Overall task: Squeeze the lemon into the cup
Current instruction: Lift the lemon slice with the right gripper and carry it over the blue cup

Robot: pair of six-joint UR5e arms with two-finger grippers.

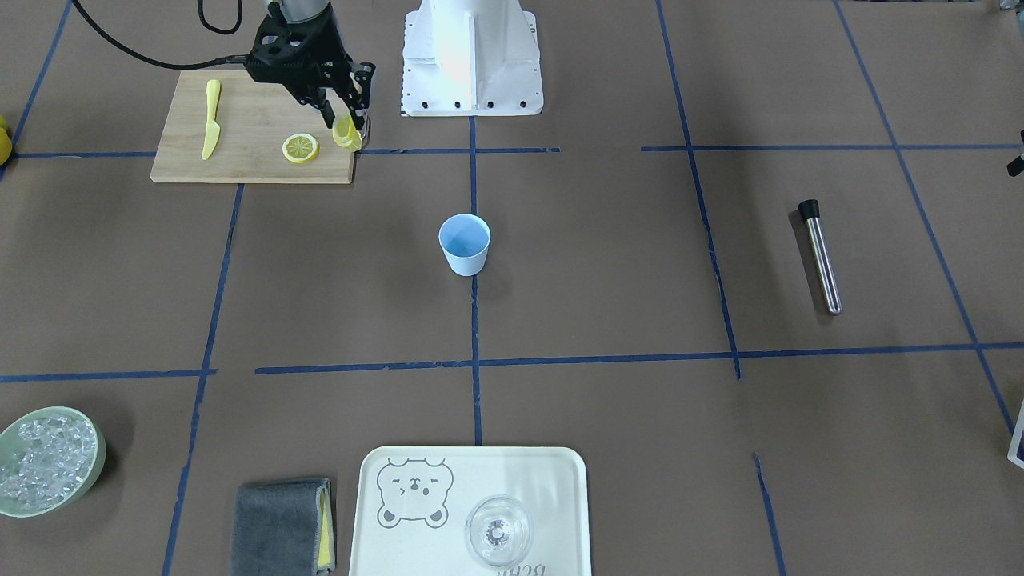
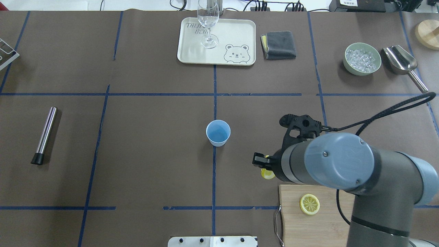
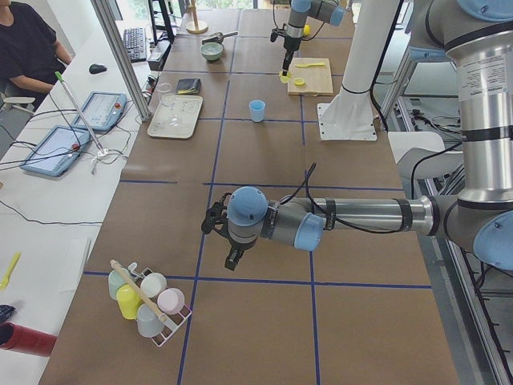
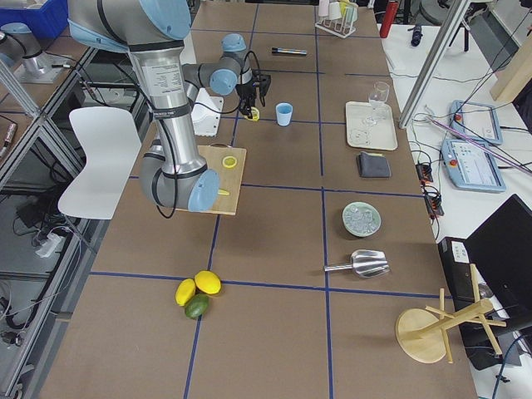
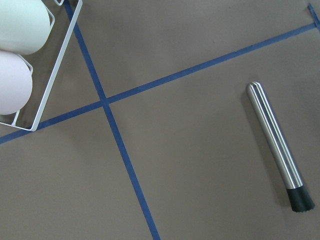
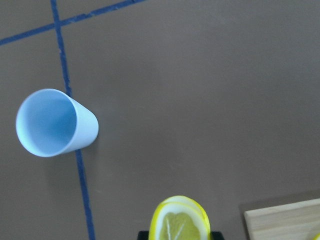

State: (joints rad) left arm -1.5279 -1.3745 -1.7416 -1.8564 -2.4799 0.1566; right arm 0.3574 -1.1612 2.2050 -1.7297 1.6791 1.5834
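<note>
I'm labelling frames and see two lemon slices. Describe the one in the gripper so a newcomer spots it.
Find the wooden cutting board near the robot's base. Just off its corner, the right gripper pinches a lemon slice between its fingers. The other slice lies flat on the board, untouched.

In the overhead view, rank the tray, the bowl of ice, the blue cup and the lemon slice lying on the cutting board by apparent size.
1. tray, largest by far
2. bowl of ice
3. blue cup
4. lemon slice on the cutting board, only a little smaller than the cup
</note>
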